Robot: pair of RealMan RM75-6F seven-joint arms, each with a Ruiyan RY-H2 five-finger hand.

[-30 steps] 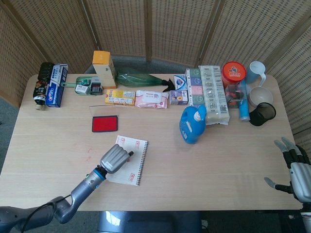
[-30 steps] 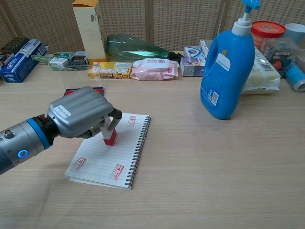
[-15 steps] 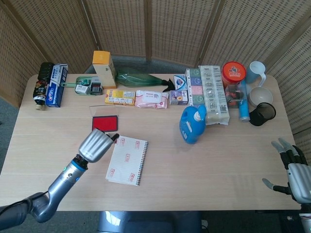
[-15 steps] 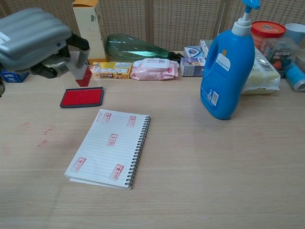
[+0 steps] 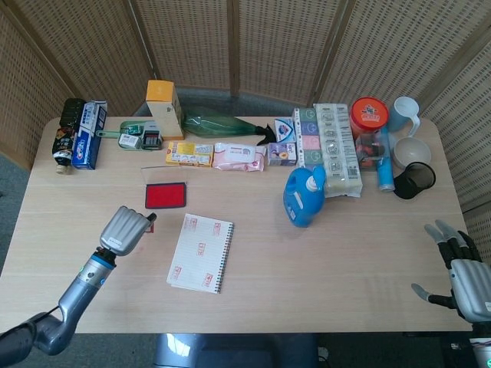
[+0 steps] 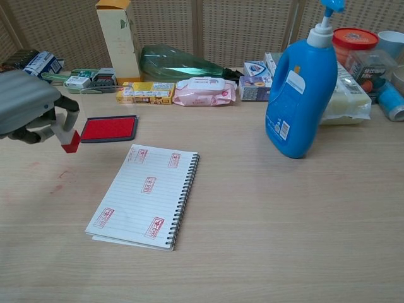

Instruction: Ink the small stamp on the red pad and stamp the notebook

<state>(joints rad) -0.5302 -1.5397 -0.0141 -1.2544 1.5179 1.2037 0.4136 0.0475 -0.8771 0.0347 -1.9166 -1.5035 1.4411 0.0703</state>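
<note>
While the left arm is stretched in from the near-left corner of the table, the left hand is held knuckles-up over bare wood, just left of the notebook and short of the near-left corner of the red pad. Half a second ago this hand was raised higher and further in, beside the pad's near edge; it is now seen lower and shifted left and toward the table's near edge, with the stamp carried along. Its fingers are curled in, and the small stamp is pinched at the fingertips, red face pointing down, clear of both pad and paper in the chest view. At the near-right edge the right hand is poised beside the table with its fingers spread and nothing in them, little altered from before. The notebook lies open and flat, spiral binding on its right side, with five red imprints on the lined page. Beyond it the red pad is set open on the wood. Further right a blue detergent bottle stands upright, and along the far edge a row of boxes, packets, a green bottle and cups is ranged.
</note>
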